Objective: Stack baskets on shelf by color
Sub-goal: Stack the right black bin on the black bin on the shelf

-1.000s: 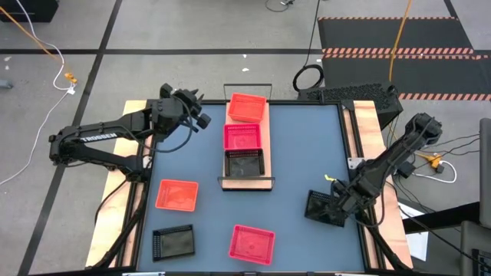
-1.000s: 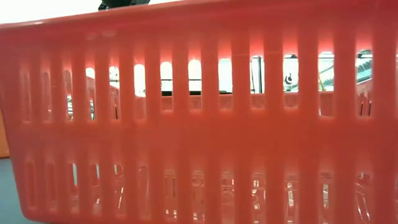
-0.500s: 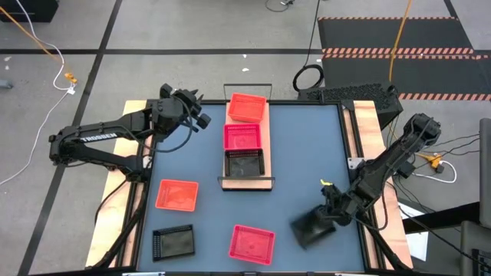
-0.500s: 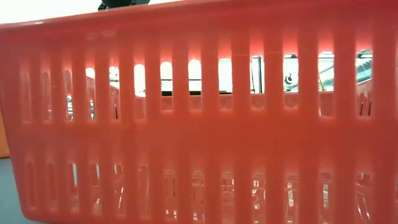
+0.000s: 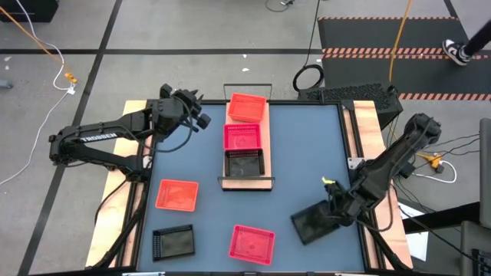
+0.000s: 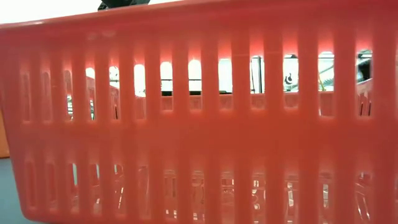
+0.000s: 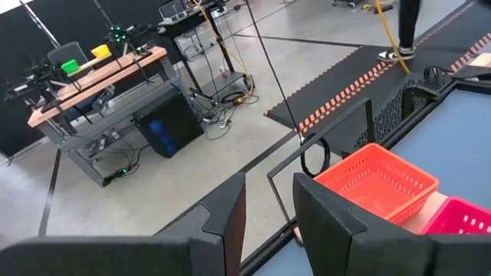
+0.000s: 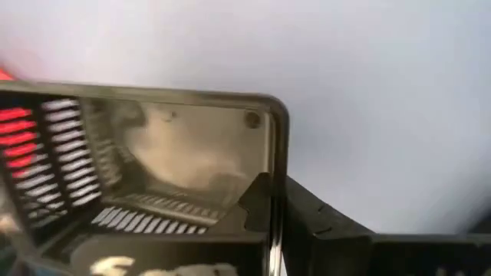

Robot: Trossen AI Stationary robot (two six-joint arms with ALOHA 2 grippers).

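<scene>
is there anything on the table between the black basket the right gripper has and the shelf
Nothing visible. The right gripper is shut on the rim of a black basket near the table's right front. The blue tabletop between it and the shelf is bare; the pink basket at the front lies off that line.

Dark jointed arms (image 5: 100, 142), white lettering, black cables

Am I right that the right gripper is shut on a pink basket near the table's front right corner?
Not quite: the basket the right gripper is shut on is black, not pink, as the high view shows. It is indeed near the table's front right corner.
</scene>
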